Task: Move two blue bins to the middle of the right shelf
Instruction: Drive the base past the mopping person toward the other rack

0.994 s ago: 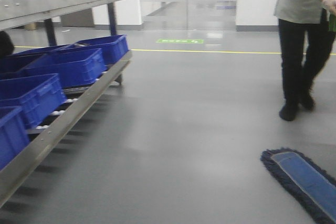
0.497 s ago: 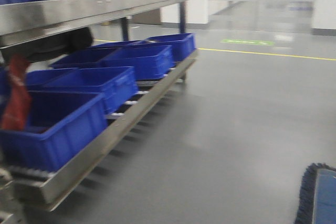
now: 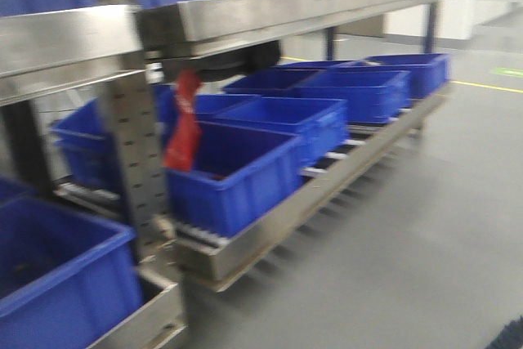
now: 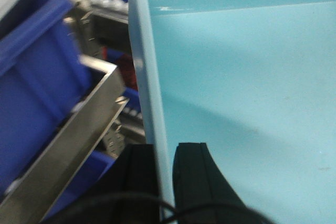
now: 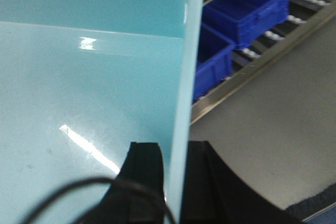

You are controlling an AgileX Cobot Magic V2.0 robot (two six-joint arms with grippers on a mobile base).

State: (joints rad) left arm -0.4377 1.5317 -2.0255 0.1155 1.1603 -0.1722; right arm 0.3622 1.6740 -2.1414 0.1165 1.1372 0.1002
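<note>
A pale light-blue bin [image 4: 247, 103] fills the left wrist view, and its smooth inside [image 5: 79, 77] fills the right wrist view. My left gripper [image 4: 164, 148] is shut on the bin's left wall, one finger inside and one outside the thick rim. My right gripper [image 5: 176, 145] is shut on the opposite wall in the same way. I cannot tell whether a second pale bin is nested with it. The front view shows neither the bin nor the grippers.
A steel rack [image 3: 327, 181] with a row of dark blue bins [image 3: 245, 173] on rollers runs along the left. A perforated steel post [image 3: 135, 153] stands close ahead, with a red tag [image 3: 184, 132] beside it. An upper shelf [image 3: 302, 6] carries more dark blue bins. Grey floor [image 3: 409, 243] lies to the right.
The front view has swung left and closer to the rack. The person and most of the mop have left the frame, and the steel post and red tag have come into view.
</note>
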